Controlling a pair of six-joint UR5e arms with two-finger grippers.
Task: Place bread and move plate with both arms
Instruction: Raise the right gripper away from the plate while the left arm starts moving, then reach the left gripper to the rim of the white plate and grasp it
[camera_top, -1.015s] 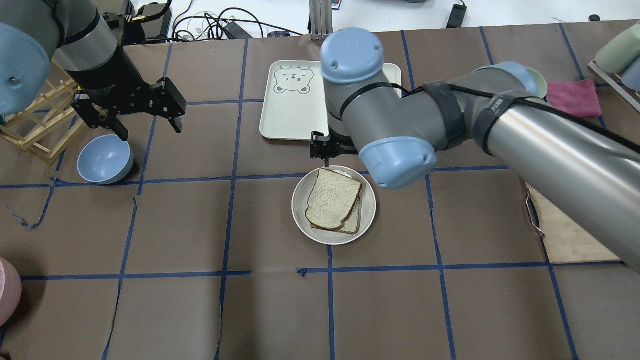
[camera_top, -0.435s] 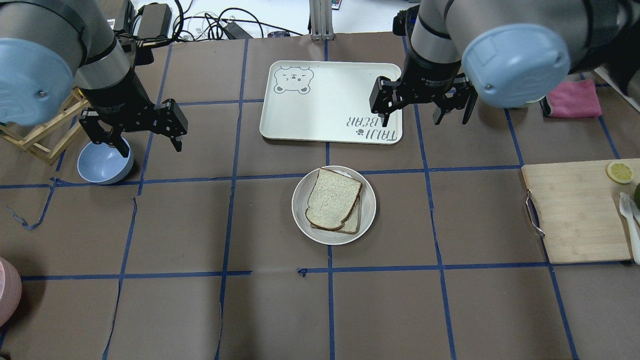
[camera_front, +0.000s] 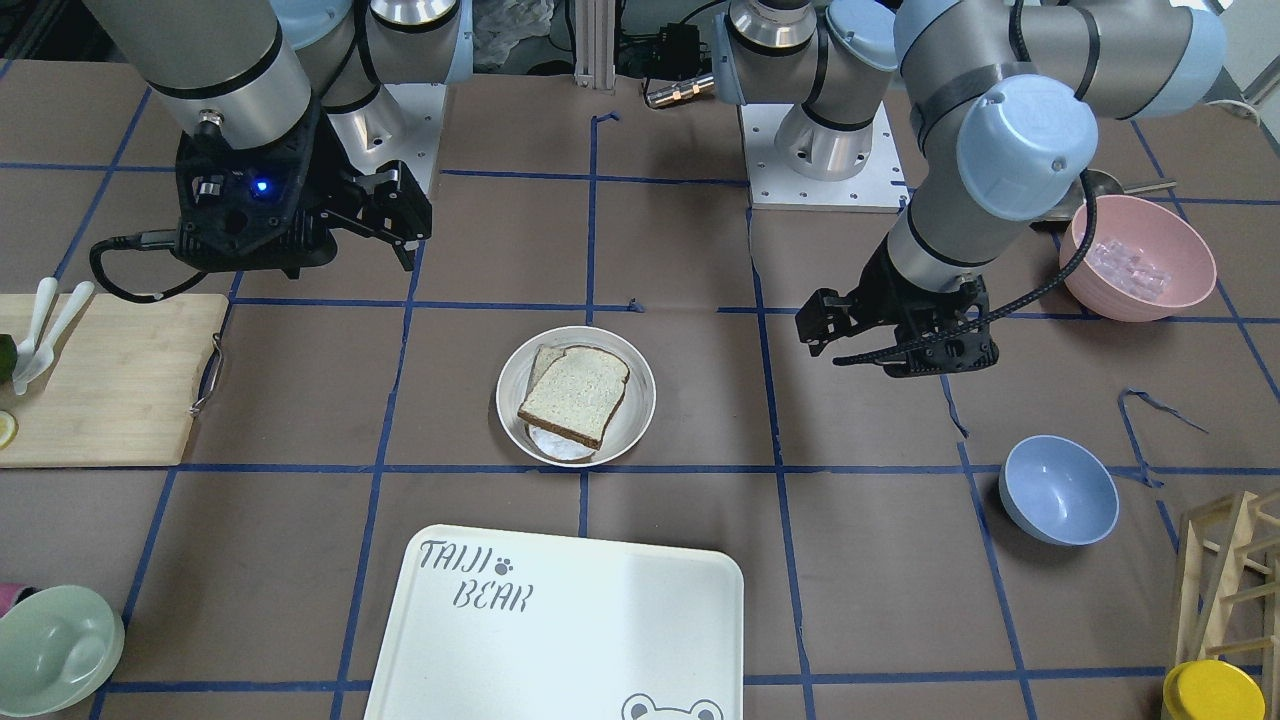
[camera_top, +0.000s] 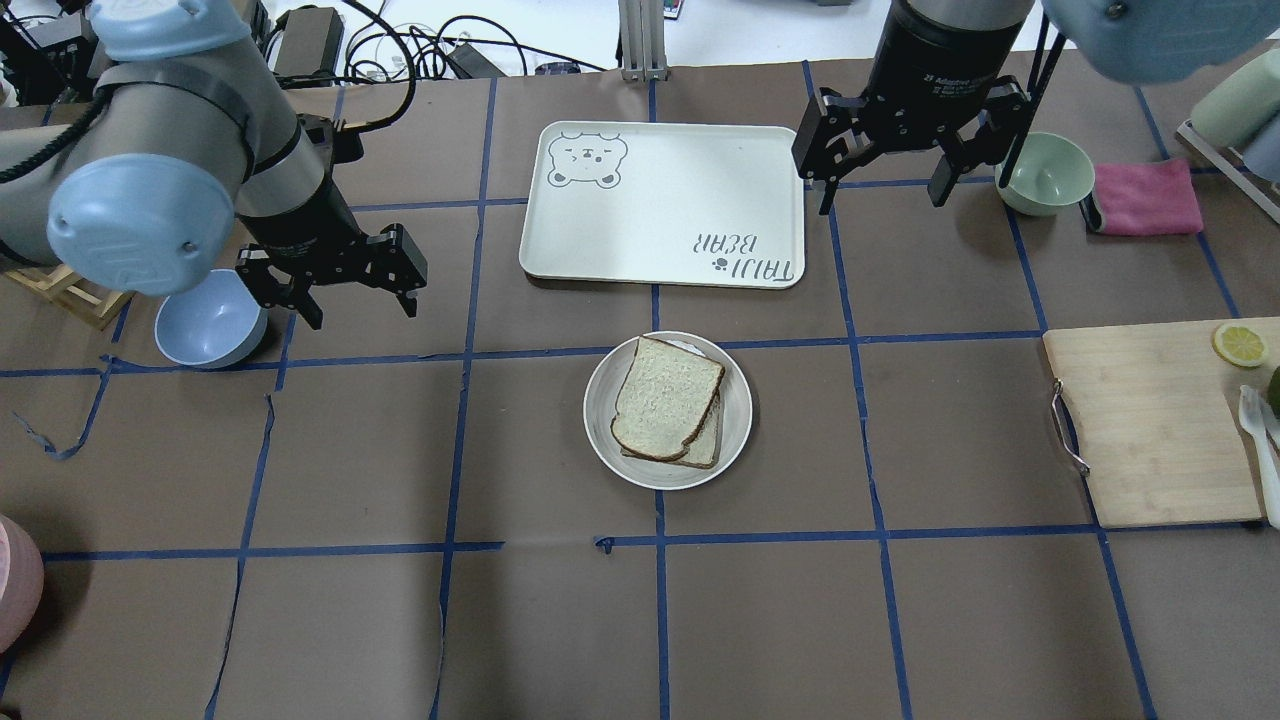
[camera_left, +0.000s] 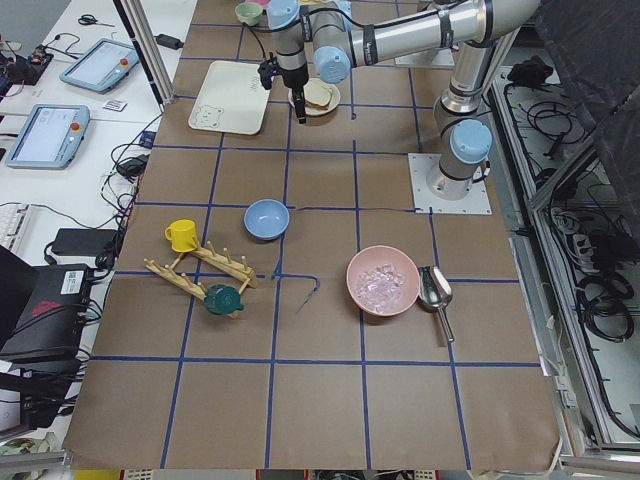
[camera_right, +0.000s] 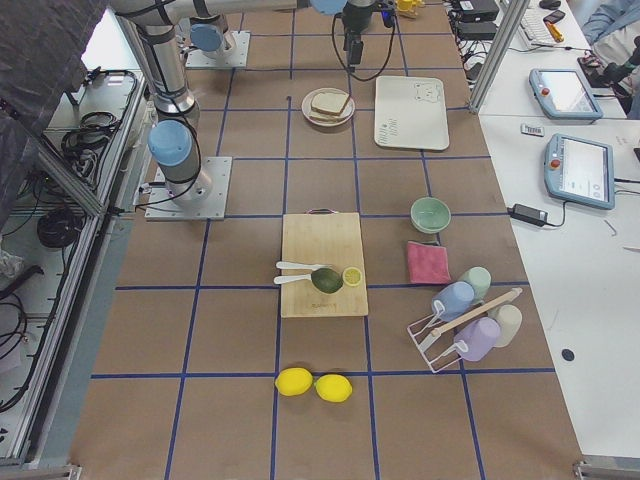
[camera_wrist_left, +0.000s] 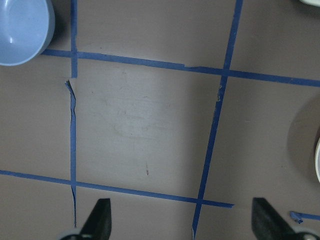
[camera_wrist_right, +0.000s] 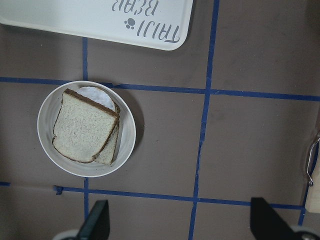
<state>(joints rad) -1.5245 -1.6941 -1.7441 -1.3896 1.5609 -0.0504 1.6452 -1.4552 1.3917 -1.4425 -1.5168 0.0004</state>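
One plate (camera_top: 598, 415) sits mid-table and holds two slices: the dark-crusted bread (camera_top: 665, 398) lies on top of a tan slice (camera_top: 708, 447). Both pincers hang spread apart. The left gripper (camera_top: 360, 312) is beside a blue bowl (camera_top: 205, 325), and the right gripper (camera_top: 882, 203) is near the far edge. A pink bowl (camera_front: 1185, 245) holds clear cubes (camera_front: 1125, 268).

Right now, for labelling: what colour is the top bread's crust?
Dark brown on the bread; right wrist view best.

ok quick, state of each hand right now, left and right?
Left hand: open, holding nothing.
Right hand: open, holding nothing.
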